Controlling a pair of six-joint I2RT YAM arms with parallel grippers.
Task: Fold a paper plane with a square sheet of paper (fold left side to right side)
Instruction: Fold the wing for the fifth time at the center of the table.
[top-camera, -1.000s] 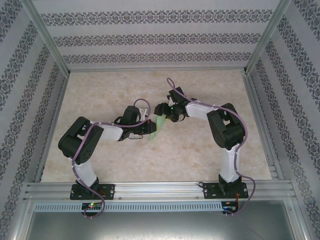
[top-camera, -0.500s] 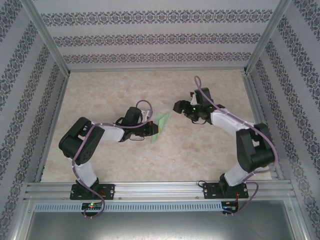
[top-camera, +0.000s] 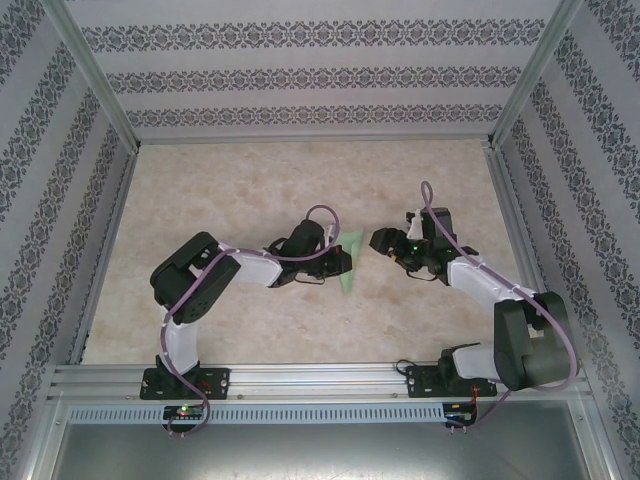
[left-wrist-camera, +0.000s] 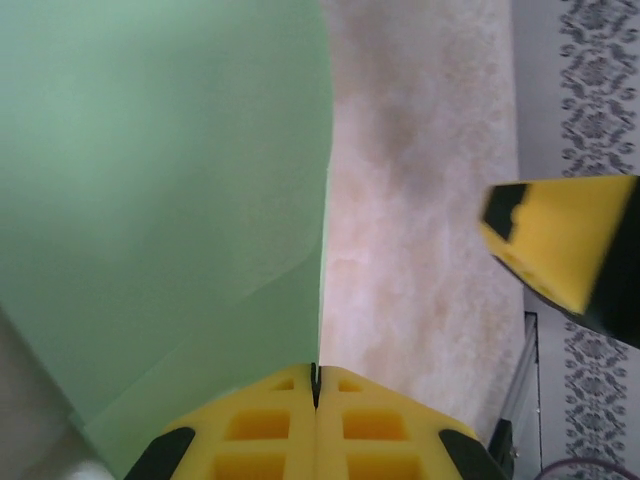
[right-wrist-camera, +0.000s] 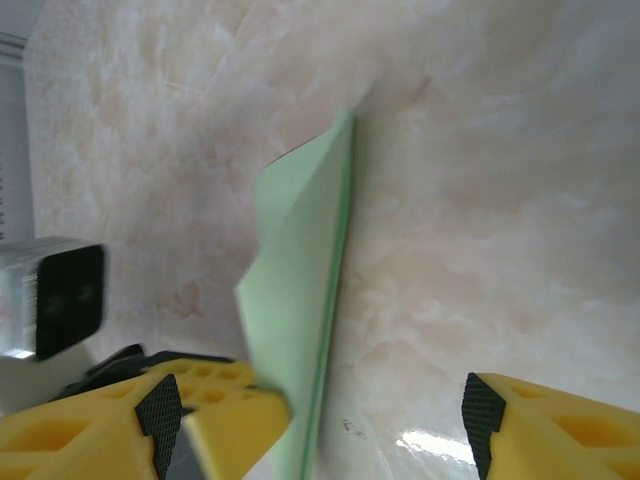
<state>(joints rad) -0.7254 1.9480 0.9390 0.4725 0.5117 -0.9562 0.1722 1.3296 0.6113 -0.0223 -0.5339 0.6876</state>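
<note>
The square sheet of paper is now a narrow, pointed pale green paper plane (top-camera: 351, 266), standing on edge near the table's middle. My left gripper (top-camera: 340, 263) is shut on its lower edge. In the left wrist view the yellow fingertips of the left gripper (left-wrist-camera: 316, 375) press together on the paper plane (left-wrist-camera: 160, 200). My right gripper (top-camera: 383, 243) stands open just right of the plane, apart from it. In the right wrist view the paper plane (right-wrist-camera: 300, 290) rises near the left side of the open right gripper (right-wrist-camera: 320, 410), whose fingers (right-wrist-camera: 540, 430) hold nothing.
The marble-patterned table (top-camera: 230, 190) is fenced by aluminium rails (top-camera: 310, 378) at the front and patterned walls (top-camera: 300, 80) on three sides. The two grippers are close together, and one finger of the right gripper (left-wrist-camera: 560, 240) shows beside the paper.
The left arm has carried the plane to the right. The right gripper has left the plane, moving right and toward the near edge, and stays open.
</note>
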